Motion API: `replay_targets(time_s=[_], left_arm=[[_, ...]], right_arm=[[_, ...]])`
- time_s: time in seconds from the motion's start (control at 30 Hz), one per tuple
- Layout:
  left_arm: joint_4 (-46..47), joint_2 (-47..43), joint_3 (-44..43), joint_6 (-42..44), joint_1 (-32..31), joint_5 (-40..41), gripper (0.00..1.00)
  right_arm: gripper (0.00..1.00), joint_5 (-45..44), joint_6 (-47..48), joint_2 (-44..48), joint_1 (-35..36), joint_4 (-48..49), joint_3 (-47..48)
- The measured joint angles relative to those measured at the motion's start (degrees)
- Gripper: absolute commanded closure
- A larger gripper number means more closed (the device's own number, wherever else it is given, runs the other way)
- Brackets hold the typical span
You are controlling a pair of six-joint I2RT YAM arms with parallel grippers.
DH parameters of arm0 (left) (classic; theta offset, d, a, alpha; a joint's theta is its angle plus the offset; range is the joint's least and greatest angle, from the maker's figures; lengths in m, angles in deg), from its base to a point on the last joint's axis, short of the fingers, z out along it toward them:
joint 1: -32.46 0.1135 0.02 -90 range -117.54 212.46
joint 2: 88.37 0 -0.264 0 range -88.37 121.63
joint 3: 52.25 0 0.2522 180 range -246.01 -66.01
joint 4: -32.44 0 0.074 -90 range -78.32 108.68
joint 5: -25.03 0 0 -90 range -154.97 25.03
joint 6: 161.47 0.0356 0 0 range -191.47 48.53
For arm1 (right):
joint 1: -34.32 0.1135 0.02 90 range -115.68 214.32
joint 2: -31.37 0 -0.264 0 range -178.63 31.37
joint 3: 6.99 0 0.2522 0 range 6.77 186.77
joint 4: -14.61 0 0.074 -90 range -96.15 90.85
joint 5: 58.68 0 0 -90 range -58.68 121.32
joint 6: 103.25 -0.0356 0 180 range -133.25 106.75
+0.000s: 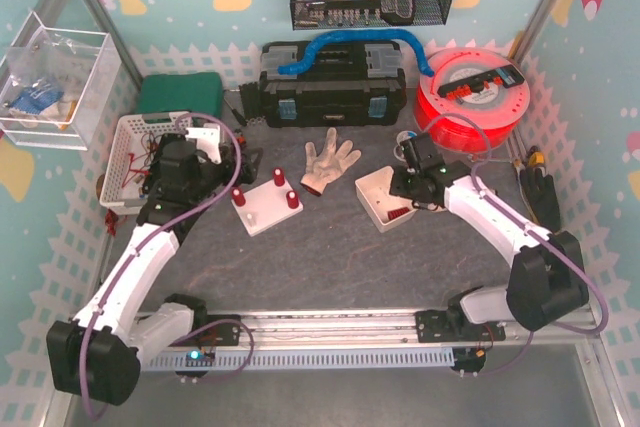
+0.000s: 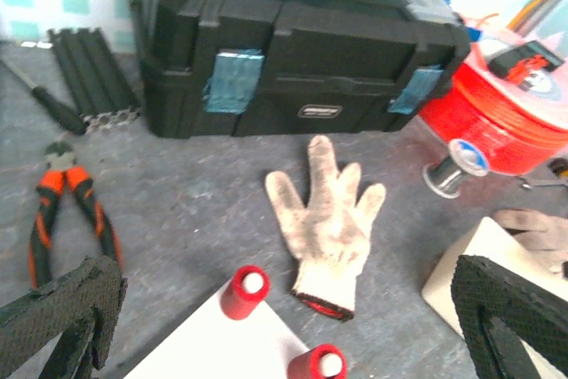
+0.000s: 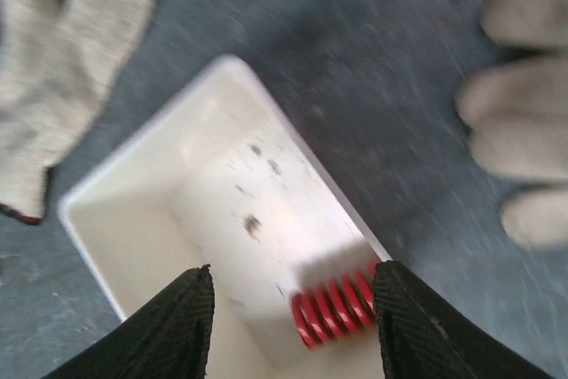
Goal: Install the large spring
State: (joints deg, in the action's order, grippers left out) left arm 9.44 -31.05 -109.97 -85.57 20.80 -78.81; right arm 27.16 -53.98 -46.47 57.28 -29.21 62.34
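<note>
Picking step: my right end effector, spread, straddles the spring in the bin; next, descend and pinch.

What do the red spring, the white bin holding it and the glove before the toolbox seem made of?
The red spring looks like coiled metal with a glossy coating, though blur leaves this open. The white bin seems matte plastic, smooth and scuffed. The glove looks knitted fabric, fuzzy and soiled.
</note>
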Motion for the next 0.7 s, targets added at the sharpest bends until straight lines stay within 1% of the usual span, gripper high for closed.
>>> replay_targets(time_s=[0.1,0.13,0.27,0.37,0.47,0.57,0.63,0.7], left_arm=[[0.1,-0.3,-1.2,0.7,0.0,-2.9,0.01],[0.3,-0.7,-1.4,1.0,0.0,-3.7,0.01],[1.4,-1.8,-1.3,1.9,0.0,-4.8,0.01],[2.4,-0.8,-1.3,1.9,0.0,-6.3,0.01],[3.2,0.8,-0.5,1.4,0.0,-6.8,0.01],[3.0,3.6,-0.3,0.3,-0.9,-6.6,0.01],[1.2,6.6,-1.7,-1.0,-1.9,-6.6,0.01],[-1.9,10.8,-5.5,-3.0,-2.6,-6.9,0.01]], right_arm=[[0.51,-1.4,-5.6,1.0,0.0,-5.0,-1.0],[0.49,-1.4,-7.0,1.9,0.0,-5.9,-1.4],[0.45,-2.8,-12.3,5.6,0.0,-7.6,-2.5],[0.43,-4.9,-16.7,5.4,0.0,-9.0,-2.4],[0.44,-5.2,-19.6,4.1,0.0,-9.7,-2.4],[0.45,-3.7,-21.5,3.2,0.0,-9.4,-2.5],[0.45,-1.7,-23.0,2.6,0.0,-9.1,-2.5],[0.46,0.2,-24.3,1.9,0.0,-8.7,-2.5]])
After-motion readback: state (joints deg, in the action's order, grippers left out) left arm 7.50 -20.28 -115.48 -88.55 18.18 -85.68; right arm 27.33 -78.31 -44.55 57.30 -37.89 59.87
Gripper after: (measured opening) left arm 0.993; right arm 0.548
